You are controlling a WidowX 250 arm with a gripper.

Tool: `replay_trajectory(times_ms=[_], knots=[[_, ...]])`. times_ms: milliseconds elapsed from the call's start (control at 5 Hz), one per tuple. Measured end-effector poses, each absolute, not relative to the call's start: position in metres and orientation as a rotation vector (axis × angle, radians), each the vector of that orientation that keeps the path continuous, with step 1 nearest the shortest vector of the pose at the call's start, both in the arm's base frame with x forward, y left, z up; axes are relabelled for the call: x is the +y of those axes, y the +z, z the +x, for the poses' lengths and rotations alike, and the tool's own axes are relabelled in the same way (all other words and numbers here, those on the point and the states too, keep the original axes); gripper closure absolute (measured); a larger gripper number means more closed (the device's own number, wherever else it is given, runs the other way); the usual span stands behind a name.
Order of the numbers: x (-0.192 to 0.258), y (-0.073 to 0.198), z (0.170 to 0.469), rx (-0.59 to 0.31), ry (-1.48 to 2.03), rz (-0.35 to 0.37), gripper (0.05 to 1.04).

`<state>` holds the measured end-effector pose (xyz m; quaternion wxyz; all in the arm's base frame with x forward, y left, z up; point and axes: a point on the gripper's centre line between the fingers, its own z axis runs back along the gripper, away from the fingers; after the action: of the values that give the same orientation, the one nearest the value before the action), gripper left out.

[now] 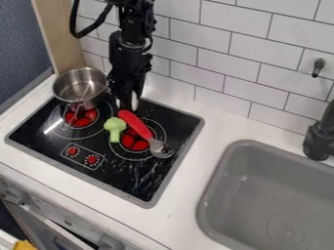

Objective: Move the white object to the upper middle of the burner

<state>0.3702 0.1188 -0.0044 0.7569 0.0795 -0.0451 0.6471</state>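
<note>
Black, the tool [126,99] hangs over the back part of the stovetop [39,133], with the white object [134,101] right at its tip; whether it's spread or pinching that piece, I can't tell from here; just in front of it lie a green toy [114,125] and a red-handled spoon [135,125], close together; a metal pot [80,89] stands near its left; the grey sink [225,166] sits well off to its right.

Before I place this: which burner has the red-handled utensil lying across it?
The burner nearer the sink; the other burner has the metal pot over its edge instead.
</note>
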Motion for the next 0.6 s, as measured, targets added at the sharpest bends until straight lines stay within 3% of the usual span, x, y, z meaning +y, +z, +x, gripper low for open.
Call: replay_trajectory(times_ms=[400,600], knots=[[0.1162,-0.0060,0.3726,-0.068,1.398,0.164,0.110],[0.1139,-0.0091,0.3666,-0.048,1.400,0.168,0.071]])
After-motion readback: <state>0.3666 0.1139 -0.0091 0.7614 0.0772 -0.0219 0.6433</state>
